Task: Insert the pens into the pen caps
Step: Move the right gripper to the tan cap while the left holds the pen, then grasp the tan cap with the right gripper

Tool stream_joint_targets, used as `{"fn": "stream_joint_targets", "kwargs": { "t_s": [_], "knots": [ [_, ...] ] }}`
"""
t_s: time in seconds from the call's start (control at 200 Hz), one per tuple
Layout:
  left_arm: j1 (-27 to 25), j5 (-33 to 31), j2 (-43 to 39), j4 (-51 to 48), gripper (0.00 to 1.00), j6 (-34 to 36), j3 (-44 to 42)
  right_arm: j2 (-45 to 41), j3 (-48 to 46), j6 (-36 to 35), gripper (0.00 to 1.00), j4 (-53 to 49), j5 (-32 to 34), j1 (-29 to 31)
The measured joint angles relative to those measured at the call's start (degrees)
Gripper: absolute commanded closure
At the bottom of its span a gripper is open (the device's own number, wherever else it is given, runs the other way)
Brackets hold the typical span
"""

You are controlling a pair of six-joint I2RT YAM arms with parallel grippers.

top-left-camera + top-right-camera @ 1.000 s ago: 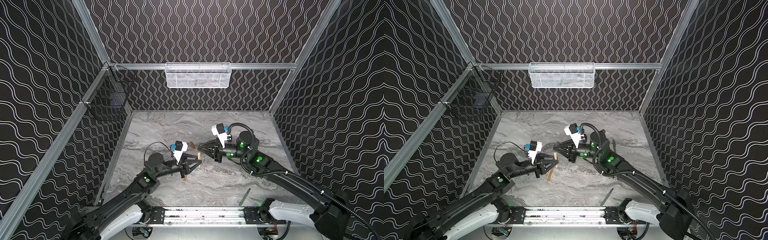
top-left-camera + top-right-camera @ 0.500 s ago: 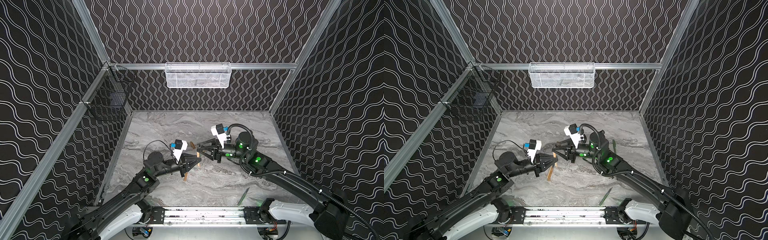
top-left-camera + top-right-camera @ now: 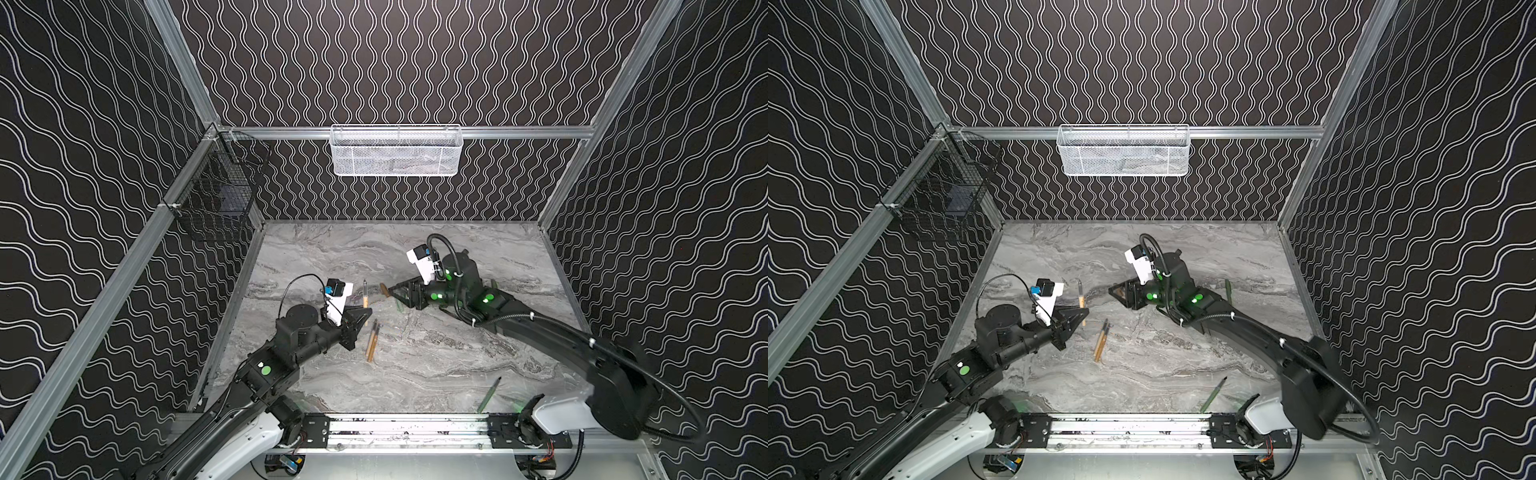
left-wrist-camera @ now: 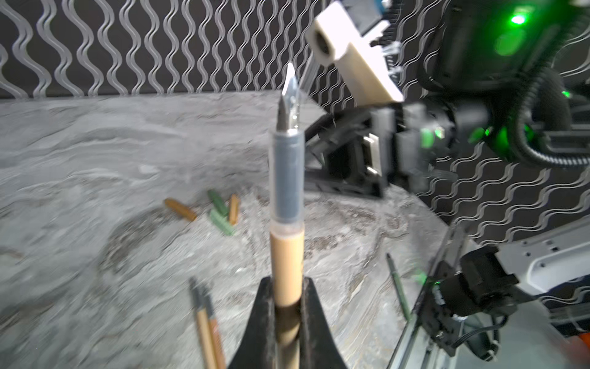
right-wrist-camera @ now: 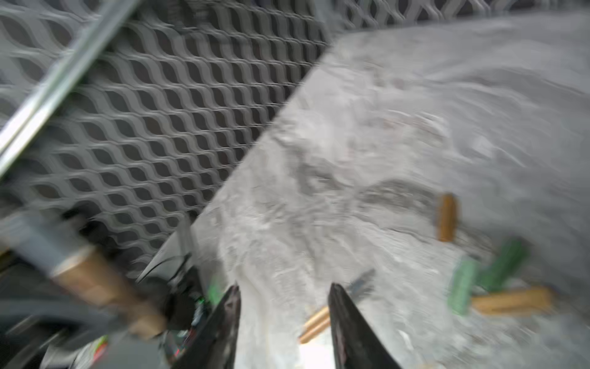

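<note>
In left pincer (image 4: 287, 282), tan pen (image 4: 286, 249)

robot lab test cell for sure, black wavy panels (image 3: 395, 62) in aluminium framing (image 3: 519, 132), marble-look tabletop (image 3: 436, 361), two arms (image 3: 307, 345) on a rail (image 3: 407, 428), white mesh basket (image 3: 395, 160) on the wall past the right gripper (image 3: 390, 289)

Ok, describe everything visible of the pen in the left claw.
The pen has a tan-orange barrel, a clear collar, a dark grey grip section under a clear sleeve, and a pointed metal nib. It is uncapped. The left claw is shut on its barrel, with the nib end sticking out beyond the claw's tips. Nothing else is seen touching it.
</note>
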Motion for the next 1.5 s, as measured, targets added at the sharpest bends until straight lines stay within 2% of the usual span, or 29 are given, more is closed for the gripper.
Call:
{"fn": "stream_joint_targets", "kwargs": {
  "t_s": [0.165, 0.275, 0.43, 0.706, 1.101, 1.311, 1.501],
  "knots": [
    [0.1, 0.7, -1.2, -6.6, 1.0, 2.2, 2.9, 9.9, 4.1, 2.3, 0.57, -8.6, 3.5, -2.4],
    [0.1, 5.4, 0.8, -11.3, 1.0, 5.4, 6.4, 14.3, 5.2, 3.4, 0.61, -12.6, 4.5, -3.5],
    [0.1, 12.0, 1.8, -17.0, 1.0, 9.7, 8.2, 19.6, 8.7, 4.3, 0.61, -16.4, 7.2, -4.7],
    [0.1, 19.9, 1.2, -17.6, 1.0, 11.5, 7.7, 26.9, 14.1, 5.3, 0.63, -20.5, 11.5, -6.0],
    [0.1, 21.7, 1.2, -17.5, 1.0, 12.6, 7.4, 31.9, 19.5, 5.5, 0.65, -22.3, 13.0, -6.3],
    [0.1, 21.7, 0.9, -17.5, 1.0, 12.8, 7.4, 32.8, 20.6, 4.4, 0.76, -23.5, 14.5, -6.3],
    [0.1, 21.8, 1.2, -17.5, 1.0, 12.8, 7.4, 33.5, 22.3, 2.5, 0.78, -26.5, 17.3, -5.6]
  ]
}}
